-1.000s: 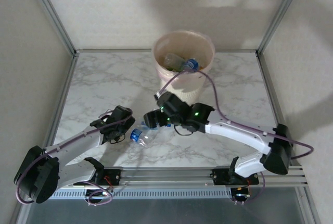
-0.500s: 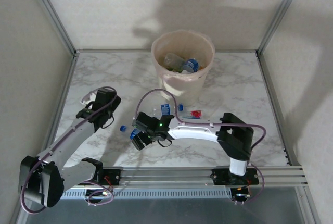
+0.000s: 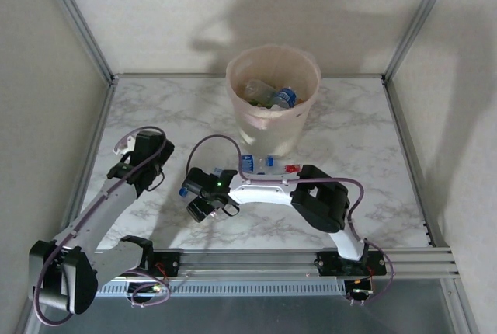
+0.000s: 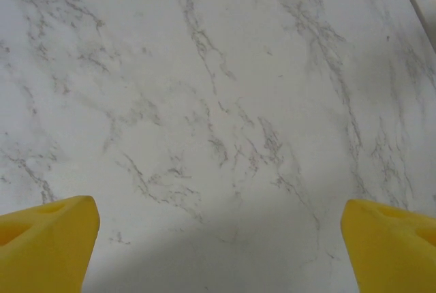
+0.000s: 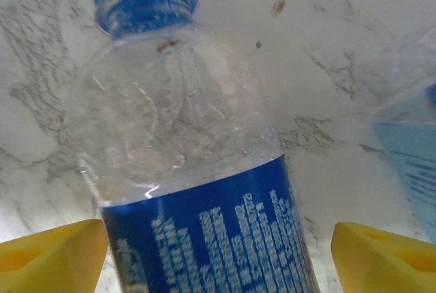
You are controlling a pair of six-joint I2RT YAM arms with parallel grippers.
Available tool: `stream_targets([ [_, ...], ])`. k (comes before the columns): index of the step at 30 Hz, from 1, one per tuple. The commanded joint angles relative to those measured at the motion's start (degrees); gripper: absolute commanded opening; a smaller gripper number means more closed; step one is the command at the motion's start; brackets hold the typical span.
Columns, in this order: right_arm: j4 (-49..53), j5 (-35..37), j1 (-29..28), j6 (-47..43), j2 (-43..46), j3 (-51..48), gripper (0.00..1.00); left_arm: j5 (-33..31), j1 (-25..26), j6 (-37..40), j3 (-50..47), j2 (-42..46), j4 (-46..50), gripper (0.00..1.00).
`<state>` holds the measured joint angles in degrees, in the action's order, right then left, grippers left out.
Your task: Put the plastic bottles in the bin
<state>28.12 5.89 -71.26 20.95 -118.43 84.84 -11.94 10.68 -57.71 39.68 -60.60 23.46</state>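
A clear plastic bottle [image 5: 191,170] with a blue cap [image 3: 183,191] and dark blue label lies on the marble table [image 3: 155,116]. My right gripper [image 5: 218,252] [image 3: 200,202] is open and straddles its label. The left fingertip [image 5: 54,255] sits against the bottle, while the right fingertip [image 5: 385,255] stands clear of it. Two more bottles lie in front of the bin, one blue-labelled [image 3: 248,163] and one red-labelled [image 3: 291,169]. The cream bin [image 3: 273,120] at the back holds several bottles [image 3: 268,95]. My left gripper [image 4: 218,238] [image 3: 144,155] is open over bare marble.
Metal frame posts and white walls close the table on the left, back and right. A pale blue-labelled bottle [image 5: 409,136] lies just right of the one between my right fingers. My right arm's elbow [image 3: 322,202] is folded near the front rail [image 3: 272,260].
My right gripper swung from beside the bin down to the near-left and now straddles the blue-capped bottle. My left gripper drew back left, away from that bottle, and opened wider.
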Motion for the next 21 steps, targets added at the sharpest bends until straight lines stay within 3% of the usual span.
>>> stream_targets([
  [1,2.20,-0.31,-0.48,-1.26,-2.27,2.57,0.83,1.08,-0.99,0.85,-1.76,1.09,-0.35,0.91],
  [12,3.06,1.48,-1.18,-0.86,-1.27,4.37,0.59,0.70,-1.89,1.90,-2.86,2.30,-0.35,0.89],
  [21,3.87,5.06,-2.79,-0.64,8.54,6.41,0.55,0.98,-1.91,2.78,-2.24,3.80,-0.03,0.86],
])
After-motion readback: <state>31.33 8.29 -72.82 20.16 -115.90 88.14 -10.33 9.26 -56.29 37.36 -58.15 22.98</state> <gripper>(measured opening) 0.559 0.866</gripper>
